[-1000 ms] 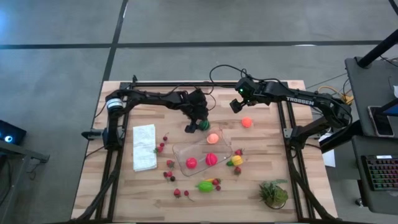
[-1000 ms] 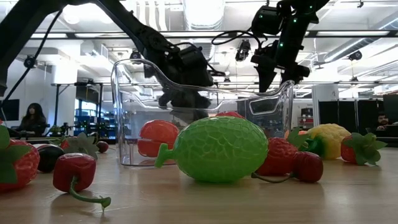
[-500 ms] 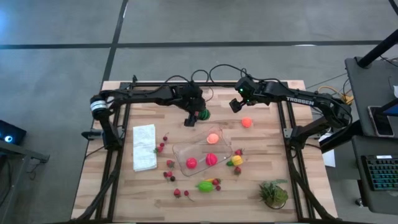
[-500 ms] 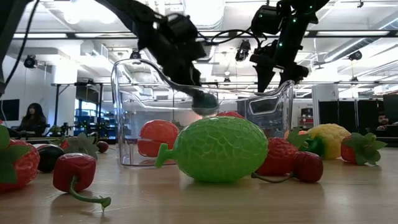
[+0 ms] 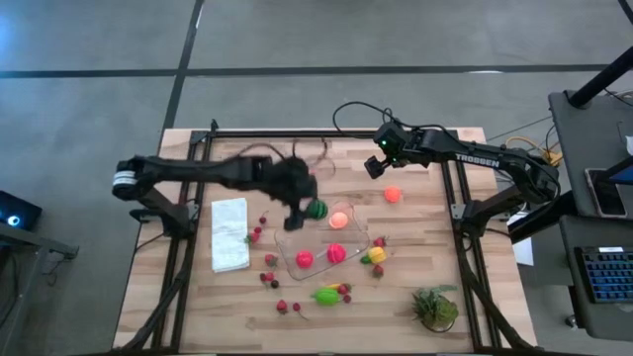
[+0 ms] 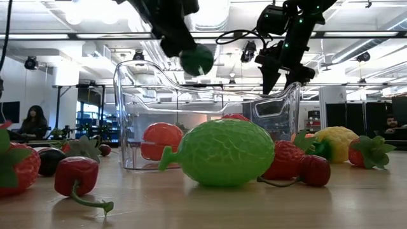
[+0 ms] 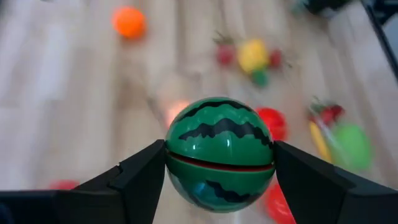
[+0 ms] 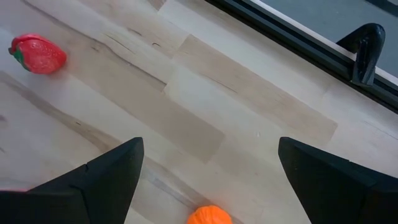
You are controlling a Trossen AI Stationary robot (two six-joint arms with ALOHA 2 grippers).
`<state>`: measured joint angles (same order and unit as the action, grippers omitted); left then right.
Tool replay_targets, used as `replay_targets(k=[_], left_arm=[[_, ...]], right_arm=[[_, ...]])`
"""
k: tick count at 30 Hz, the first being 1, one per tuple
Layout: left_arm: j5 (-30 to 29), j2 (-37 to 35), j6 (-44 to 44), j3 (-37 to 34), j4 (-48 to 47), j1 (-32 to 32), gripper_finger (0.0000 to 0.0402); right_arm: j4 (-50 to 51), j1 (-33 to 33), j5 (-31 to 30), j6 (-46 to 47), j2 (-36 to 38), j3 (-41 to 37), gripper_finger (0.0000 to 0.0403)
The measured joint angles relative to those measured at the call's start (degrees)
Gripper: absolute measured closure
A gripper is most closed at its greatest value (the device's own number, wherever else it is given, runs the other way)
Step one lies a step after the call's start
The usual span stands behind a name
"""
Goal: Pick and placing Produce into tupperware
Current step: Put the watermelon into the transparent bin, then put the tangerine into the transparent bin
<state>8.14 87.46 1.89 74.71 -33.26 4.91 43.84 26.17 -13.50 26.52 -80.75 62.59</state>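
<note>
My left gripper (image 5: 300, 205) is shut on the striped dark-green melon (image 7: 219, 152), held in the air by the far edge of the clear tupperware (image 5: 321, 244). In the low view the melon (image 6: 196, 59) hangs above the tupperware's rim (image 6: 210, 95). Two red fruits (image 5: 336, 252) and a pale orange one (image 5: 339, 220) show within the tupperware's outline. My right gripper (image 5: 374, 166) waits open above the far side of the table, with an orange fruit (image 8: 208, 216) on the wood below it. My left gripper pinches the melon's two opposite sides (image 7: 171, 163) between its two fingers (image 7: 140, 180), at about its widest girth. The fingers slant down from the table's left far side. The melon is lifted clear of the table and the tupperware.
A white folded cloth (image 5: 230, 233) lies at the left. A lime green fruit (image 5: 326, 295), a yellow one (image 5: 376, 255) and small red berries (image 5: 269, 260) lie around the tupperware. A spiky green plant tuft (image 5: 435, 307) stands near the right front.
My left gripper has lifted the melon off the table beyond the tupperware and raised it above the rim. It has carried it toward the near edge, up to the tupperware's far side, rolling its wrist on the way. The right arm has kept still.
</note>
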Motion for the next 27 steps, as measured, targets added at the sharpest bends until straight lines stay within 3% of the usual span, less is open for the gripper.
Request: replay_targets(k=[4,8,12,15,21,27], left_arm=[[-2.75,3.13,-8.67,-0.14,-2.73,-3.88,0.0140],[-0.62,4.53,-15.44,-0.18,-2.94,-4.01,0.0139],[3.64,4.55,-18.93,-0.48,-2.70,-3.20,0.0129],[10.20,4.02,-21.70,-2.54,-1.79,-1.10,0.0113],[20.54,2.49,-27.82,-9.09,6.83,1.92,0.0084],[20.27,-0.19,-26.88,-11.55,10.27,2.27,0.0082]], right_arm=[[-0.11,-0.02,0.00,0.00,0.00,0.00,0.0038],[-0.16,-0.02,0.00,0.00,0.00,0.00,0.0038],[-0.26,-0.02,0.00,0.00,0.00,0.00,0.0038],[-0.36,-0.02,0.00,0.00,0.00,0.00,0.0038],[-0.57,0.00,0.00,0.00,0.00,0.00,0.0038],[-0.97,-0.02,0.00,-0.48,0.00,0.00,0.0038]])
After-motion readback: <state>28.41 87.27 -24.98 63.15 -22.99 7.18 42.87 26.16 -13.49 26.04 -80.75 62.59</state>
